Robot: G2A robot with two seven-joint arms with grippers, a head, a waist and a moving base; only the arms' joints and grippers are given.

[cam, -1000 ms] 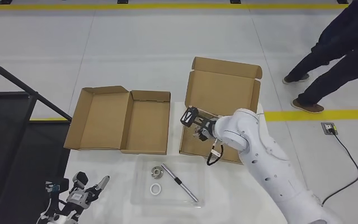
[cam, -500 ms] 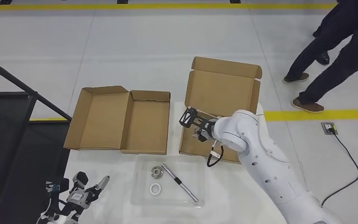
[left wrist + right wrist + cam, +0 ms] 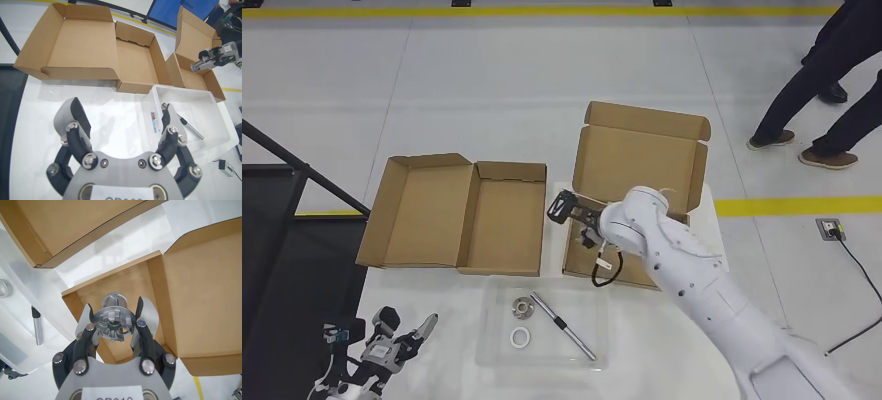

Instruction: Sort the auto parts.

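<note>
Nearest the robot, left of the clear plastic tray [image 3: 490, 322], the left hand [image 3: 122, 106] hangs over the white worktop [image 3: 432, 300], fingers spread wide and empty. Inside the tray lie a long steel rod with a black band around its middle, a small silver metal hub [image 3: 520, 306] and a white ring [image 3: 521, 339]. Beyond the tray, the right hand [image 3: 114, 304] grips a silver cast-metal flanged part [image 3: 113, 323] above the tray-side corner of an open brown cardboard box [image 3: 642, 160]. A second open cardboard box [image 3: 442, 215] stands beyond the tray's left end.
</note>
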